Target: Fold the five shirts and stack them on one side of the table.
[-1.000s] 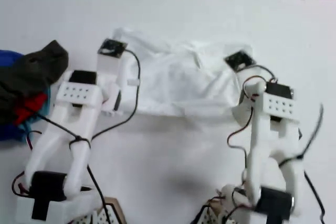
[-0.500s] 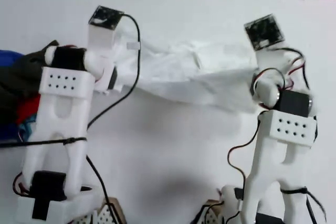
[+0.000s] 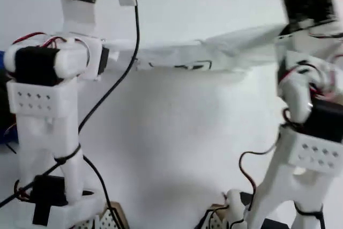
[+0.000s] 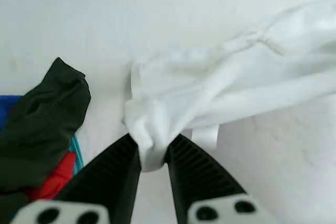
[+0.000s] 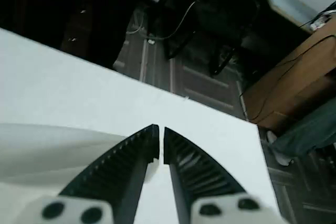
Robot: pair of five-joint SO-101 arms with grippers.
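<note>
No text, label or number legible — anywhere

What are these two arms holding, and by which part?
A white shirt, stretched between them: the left end effector pinches a bunched edge at one end, the right end effector the opposite end.

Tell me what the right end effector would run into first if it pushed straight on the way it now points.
Probably nothing close: ahead of the right end effector lies bare table, then its far edge and open floor beyond, though depth is unclear.
</note>
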